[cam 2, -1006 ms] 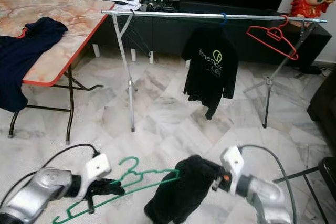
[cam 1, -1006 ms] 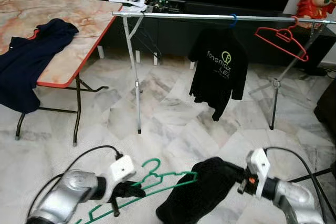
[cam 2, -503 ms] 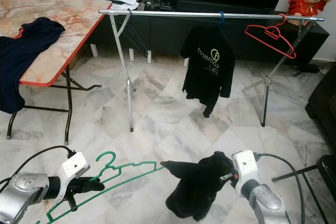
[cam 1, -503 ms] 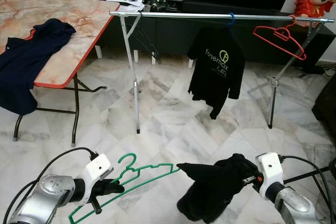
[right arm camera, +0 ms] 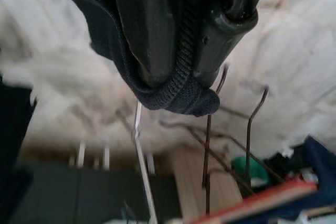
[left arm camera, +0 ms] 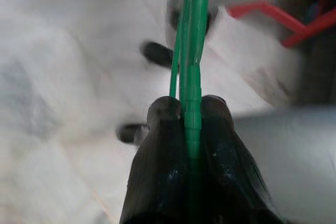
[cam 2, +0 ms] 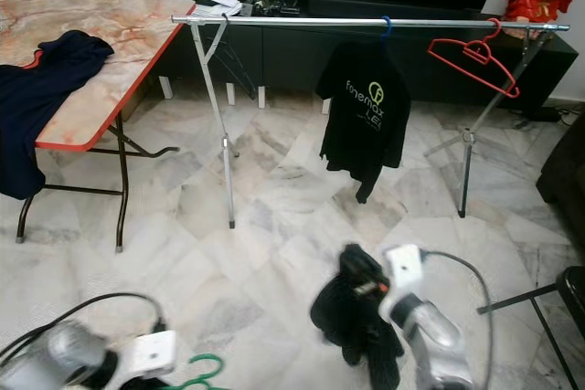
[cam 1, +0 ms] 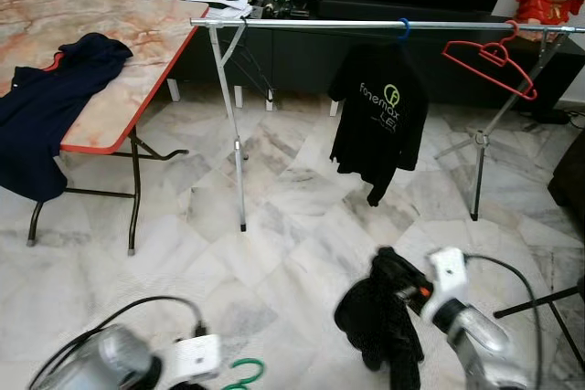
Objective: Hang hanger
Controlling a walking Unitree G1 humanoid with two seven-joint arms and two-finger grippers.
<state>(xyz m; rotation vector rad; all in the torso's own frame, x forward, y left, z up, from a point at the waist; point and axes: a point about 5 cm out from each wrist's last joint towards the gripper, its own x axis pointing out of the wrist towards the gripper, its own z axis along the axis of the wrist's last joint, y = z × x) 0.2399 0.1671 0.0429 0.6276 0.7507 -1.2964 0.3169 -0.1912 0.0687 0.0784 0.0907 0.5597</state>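
A green hanger (left arm camera: pixel 192 51) is pinched between the fingers of my left gripper (left arm camera: pixel 190 109), which is shut on it. In the eye views only its hook (cam 1: pixel 239 374) peeks up at the bottom edge beside my left wrist. My right gripper (right arm camera: pixel 181 85) is shut on the collar of a black garment (cam 1: pixel 379 321), which dangles in a bunch low over the floor on the right. Across the room runs the silver clothes rail (cam 1: pixel 311 23), well apart from both grippers.
On the rail hang a black printed T-shirt (cam 1: pixel 377 121) and an empty red hanger (cam 1: pixel 491 59). A marble-topped folding table (cam 1: pixel 119 89) with a navy garment (cam 1: pixel 46 107) stands on the left. A black stand (cam 1: pixel 548 303) is at the right edge.
My left arm has dropped, taking most of the green hanger below the picture. The black garment, held beside the hanger's tip before, now hangs bunched from my right gripper.
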